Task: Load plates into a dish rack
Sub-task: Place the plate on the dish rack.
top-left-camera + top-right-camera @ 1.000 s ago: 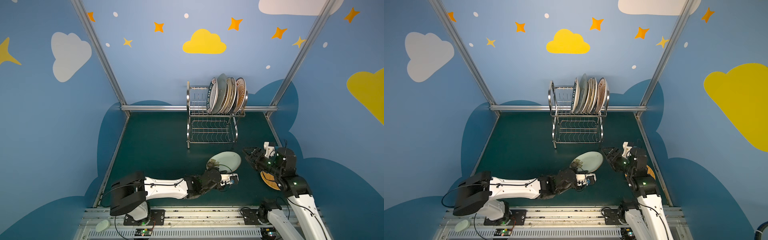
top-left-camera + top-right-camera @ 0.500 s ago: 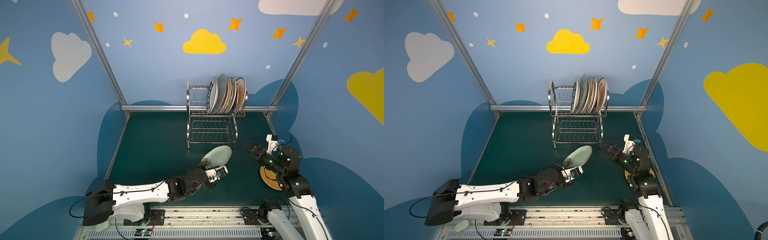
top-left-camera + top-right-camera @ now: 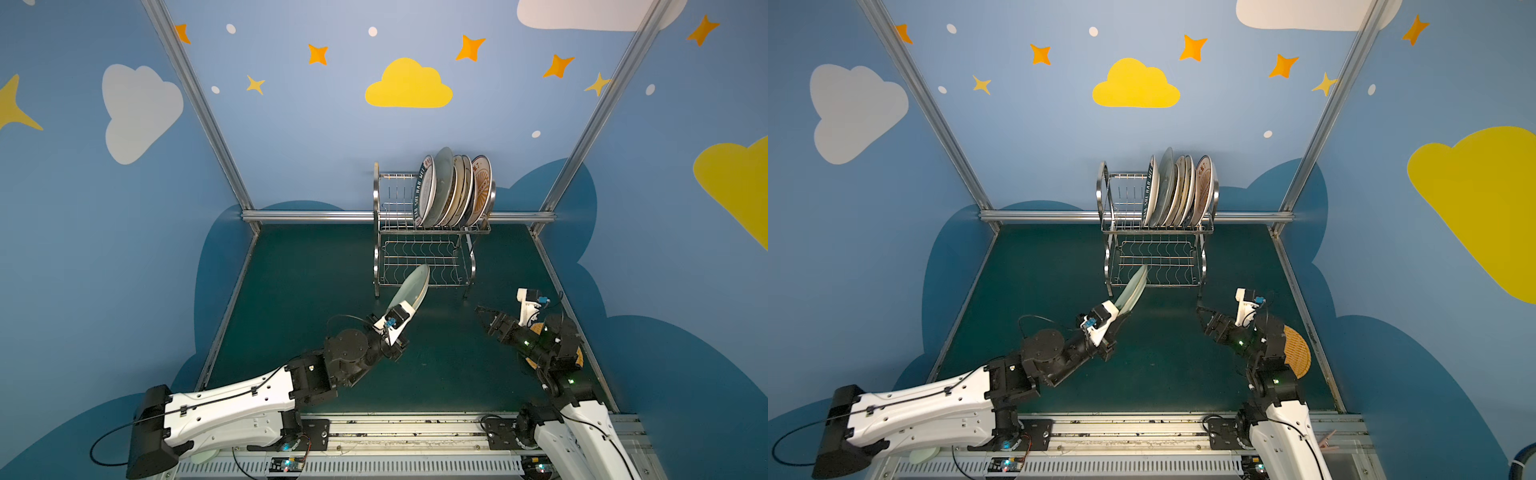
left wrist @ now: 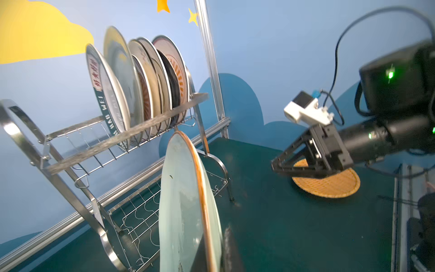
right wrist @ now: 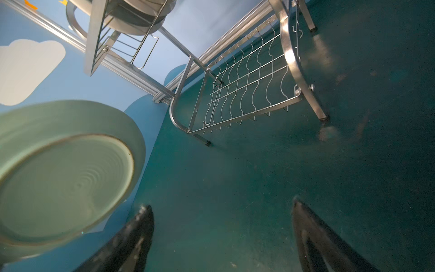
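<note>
While the left gripper [image 3: 406, 316] is clamped tight on the bottom rim of the pale green plate [image 3: 411, 289], the plate hangs off the table [image 3: 311, 291], tilted edge-on, top rim just in front of the dish rack [image 3: 376, 249] lower shelf near its middle. Right gripper [image 5: 221, 206]: jaws spread wide, holding nothing, above bare table. Rack's upper tier carries a row of upright plates [image 3: 455, 187]. Orange woven-look plate [image 3: 1298, 353] lies flat under the right arm.
</note>
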